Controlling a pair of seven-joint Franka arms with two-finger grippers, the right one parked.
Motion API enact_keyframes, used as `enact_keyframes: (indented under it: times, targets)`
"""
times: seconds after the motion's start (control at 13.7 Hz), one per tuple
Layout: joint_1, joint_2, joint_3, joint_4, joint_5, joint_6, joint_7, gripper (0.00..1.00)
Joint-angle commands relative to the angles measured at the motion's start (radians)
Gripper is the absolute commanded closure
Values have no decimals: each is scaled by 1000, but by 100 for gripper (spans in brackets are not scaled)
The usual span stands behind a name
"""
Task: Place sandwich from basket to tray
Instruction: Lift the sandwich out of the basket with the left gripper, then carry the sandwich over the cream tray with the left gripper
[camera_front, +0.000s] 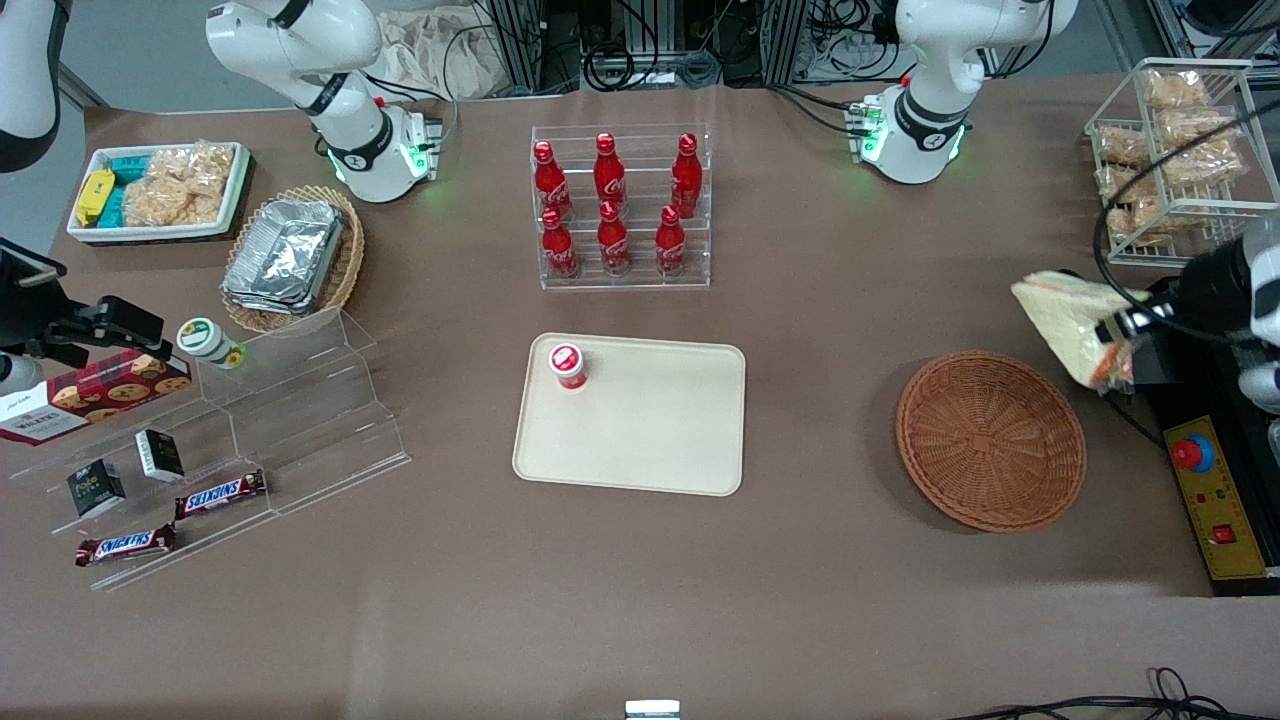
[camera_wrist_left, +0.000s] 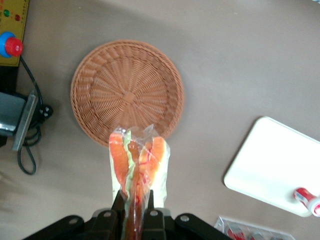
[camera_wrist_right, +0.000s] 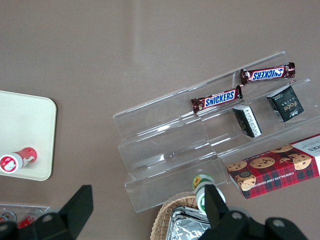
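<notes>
My gripper (camera_front: 1120, 345) (camera_wrist_left: 134, 200) is shut on the sandwich (camera_front: 1070, 315) (camera_wrist_left: 139, 162), a pale wedge in clear wrap with an orange-red filling edge, and holds it in the air. It hangs above the table at the working arm's end, just past the rim of the round reddish-brown wicker basket (camera_front: 990, 440) (camera_wrist_left: 127, 90). Nothing lies in the basket. The cream tray (camera_front: 640, 420) (camera_wrist_left: 275, 165) lies flat at the table's middle, with a small red-capped cup (camera_front: 568, 366) (camera_wrist_left: 307, 199) standing at one corner of it.
A clear rack of red cola bottles (camera_front: 620, 205) stands farther from the front camera than the tray. A wire rack of bagged snacks (camera_front: 1175, 150) and a yellow control box (camera_front: 1215, 495) with a red button sit at the working arm's end. Toward the parked arm's end are acrylic steps (camera_front: 290, 420) and a foil-tray basket (camera_front: 290, 255).
</notes>
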Motion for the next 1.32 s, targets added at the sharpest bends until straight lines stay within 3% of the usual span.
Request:
enact_keyframes:
  times: [0.0,0.22,0.44,1.24]
  targets:
    - [-139,-23,-24,49,70,-84,-159,90]
    - [-305,0,-69,40,107,-75,-392,90]
    - [-426,112,-69,41,112,1,-477,89]
    - [-549,537,-70,36,116,499,-621,89]
